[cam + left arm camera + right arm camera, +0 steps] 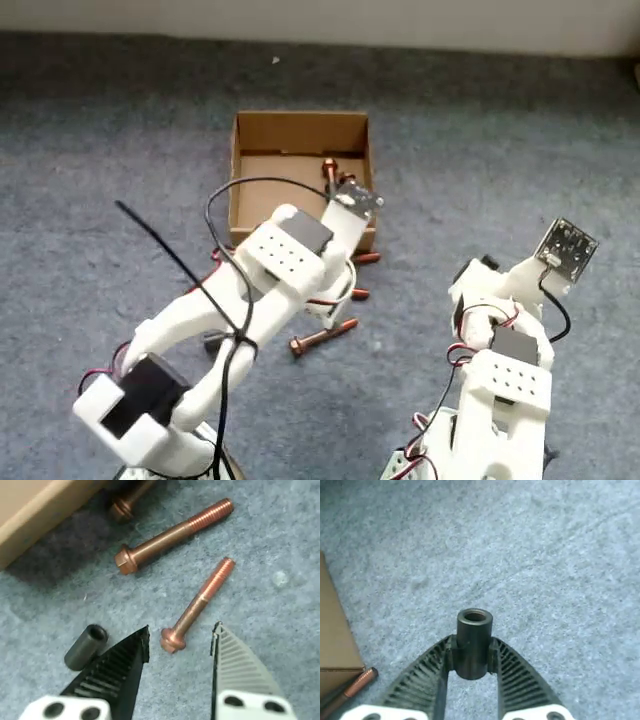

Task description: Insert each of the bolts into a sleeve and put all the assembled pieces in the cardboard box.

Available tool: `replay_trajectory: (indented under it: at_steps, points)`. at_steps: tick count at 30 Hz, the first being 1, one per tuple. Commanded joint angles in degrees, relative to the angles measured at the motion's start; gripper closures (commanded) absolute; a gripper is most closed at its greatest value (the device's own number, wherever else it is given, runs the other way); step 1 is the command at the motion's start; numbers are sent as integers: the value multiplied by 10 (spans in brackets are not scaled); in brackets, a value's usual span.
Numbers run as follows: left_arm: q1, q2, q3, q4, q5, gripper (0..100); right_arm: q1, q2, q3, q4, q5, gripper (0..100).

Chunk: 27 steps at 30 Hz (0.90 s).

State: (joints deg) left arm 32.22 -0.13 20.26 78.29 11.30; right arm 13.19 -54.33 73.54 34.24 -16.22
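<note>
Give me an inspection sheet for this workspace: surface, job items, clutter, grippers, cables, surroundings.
Surface: grey-blue carpet.
Job's things: open brown cardboard box with two copper-coloured pieces inside, sleeved or not cannot be told; three copper-coloured flanged bolts loose on the carpet beside the box; one black cylindrical sleeve lying near them; a second black sleeve in the right gripper.
Clutter: nothing seen.
Grippers: left gripper open, jaws either side of a bolt's head; right gripper shut on the second black sleeve.
Cables: black cable looping over the left arm; red and white wires at the joints.
Surroundings: pale wall along the far edge.
</note>
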Motion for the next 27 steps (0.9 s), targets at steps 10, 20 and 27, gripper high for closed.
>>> replay_trajectory:
  at_steps: [10, 20, 27]
  points:
    - [58, 181, -131, -39, -68, 776, 35, -16, -9, -13, -37, 995]
    - [59, 277, -220, -34, -68, 781, 35, -16, -9, -13, -37, 995]
    - [87, 327, -276, -2, -69, 887, 34, -16, -8, -13, -37, 995]
